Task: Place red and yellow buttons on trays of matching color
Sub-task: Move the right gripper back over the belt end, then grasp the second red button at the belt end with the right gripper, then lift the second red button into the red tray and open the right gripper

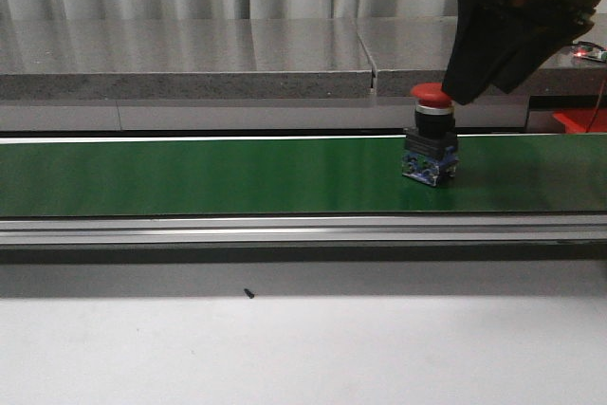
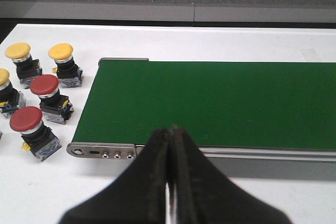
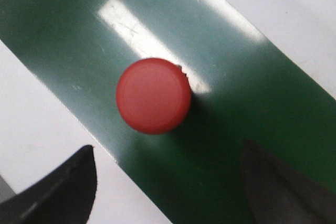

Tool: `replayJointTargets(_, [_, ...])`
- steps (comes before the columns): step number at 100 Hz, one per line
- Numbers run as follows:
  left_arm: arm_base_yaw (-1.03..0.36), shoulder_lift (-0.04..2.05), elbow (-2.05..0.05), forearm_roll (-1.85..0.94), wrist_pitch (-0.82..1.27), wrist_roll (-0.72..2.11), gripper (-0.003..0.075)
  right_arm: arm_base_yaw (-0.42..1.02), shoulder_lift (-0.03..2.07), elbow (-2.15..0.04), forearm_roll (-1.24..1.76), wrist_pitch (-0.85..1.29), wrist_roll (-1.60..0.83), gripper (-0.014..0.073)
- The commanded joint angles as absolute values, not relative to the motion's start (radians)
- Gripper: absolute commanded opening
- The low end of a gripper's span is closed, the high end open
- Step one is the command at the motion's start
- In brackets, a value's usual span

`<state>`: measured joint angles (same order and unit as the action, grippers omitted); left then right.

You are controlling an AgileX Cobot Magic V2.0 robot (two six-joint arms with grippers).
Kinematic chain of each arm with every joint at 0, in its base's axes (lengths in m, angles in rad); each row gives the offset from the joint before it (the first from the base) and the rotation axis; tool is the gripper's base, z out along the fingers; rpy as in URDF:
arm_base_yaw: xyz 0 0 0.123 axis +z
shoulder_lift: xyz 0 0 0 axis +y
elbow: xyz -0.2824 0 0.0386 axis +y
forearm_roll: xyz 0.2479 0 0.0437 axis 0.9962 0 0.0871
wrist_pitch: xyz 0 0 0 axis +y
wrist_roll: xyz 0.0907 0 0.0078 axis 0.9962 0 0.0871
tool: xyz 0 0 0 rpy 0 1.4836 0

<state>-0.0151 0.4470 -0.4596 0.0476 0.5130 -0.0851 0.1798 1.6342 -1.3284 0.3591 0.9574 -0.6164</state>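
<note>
A red button with a black and blue base stands upright on the green belt, right of its middle. My right gripper hangs just above and to the right of it, open, its two dark fingers spread wide with the red cap ahead of the gap. The right arm shows as a dark mass at the upper right. My left gripper is shut and empty, over the near end of the belt. Beside it on the white table stand red buttons and yellow buttons. A red tray shows in part at the far right.
The belt has a metal rail along its front edge and a grey ledge behind. A small dark speck lies on the white table in front. The red tray sits at the far right behind the belt.
</note>
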Motion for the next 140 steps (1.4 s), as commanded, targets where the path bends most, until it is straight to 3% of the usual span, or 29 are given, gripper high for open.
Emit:
replayJointTargets(1, [-0.021,0.451,-0.488,0.041,0.437,-0.088,-0.002,0.182,1.611,-1.351,0.378,0.905,-0.628,0.0563])
replayJointTargets(46, [-0.021,0.451,-0.488,0.041,0.437,-0.088,-0.002,0.182,1.653,-1.354,0.378,0.844,-0.628,0.0552])
replayJointTargets(55, [-0.021,0.451,-0.488,0.041,0.437,-0.088,-0.002,0.182,1.653,-1.354,0.378,0.84,-0.628,0.048])
replayJointTargets(71, [-0.021,0.451,-0.488,0.041,0.437,-0.088,-0.002,0.181,1.653,-1.354,0.377,0.866,-0.628,0.0263])
replayJointTargets(77, [-0.021,0.451,-0.488,0.041,0.437,-0.088,-0.002,0.181,1.653,-1.354,0.374,0.878,-0.625,0.023])
replayJointTargets(103, [-0.021,0.451,-0.488,0.041,0.437,-0.088,-0.002,0.147,1.65,-1.449,0.346,0.966,-0.581,0.0229])
replayJointTargets(140, [-0.021,0.451,-0.488,0.041,0.437,-0.088,-0.002,-0.123,1.65,-1.726,0.344,1.068,-0.554,0.0229])
